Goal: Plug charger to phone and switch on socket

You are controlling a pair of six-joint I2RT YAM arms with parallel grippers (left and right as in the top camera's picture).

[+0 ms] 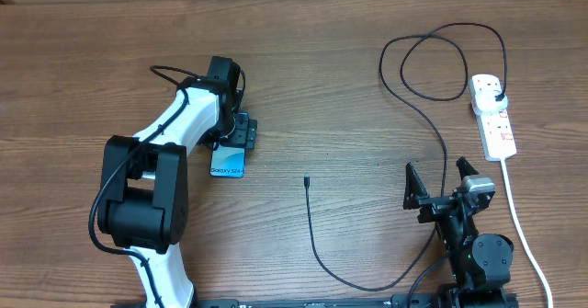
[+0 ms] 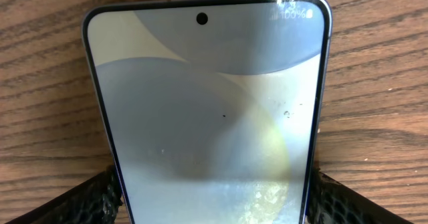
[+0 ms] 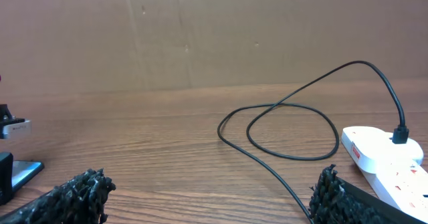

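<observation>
The phone [image 1: 228,165] lies flat on the table with its light blue screen up. My left gripper [image 1: 241,131] is over its far end; in the left wrist view [image 2: 210,200] both fingers press against the long edges of the phone [image 2: 207,110]. The charger cable [image 1: 317,244] runs from its loose connector tip [image 1: 306,180] at mid-table, curves toward my right arm, loops, and ends in a black plug [image 1: 497,95] seated in the white socket [image 1: 493,117]. My right gripper [image 1: 437,187] is open and empty. The socket also shows in the right wrist view [image 3: 384,158].
The socket's thick white cord [image 1: 519,225] runs down the right side past my right arm. The cable loop [image 1: 432,64] lies at the back right. A brown wall [image 3: 200,30] stands behind the table.
</observation>
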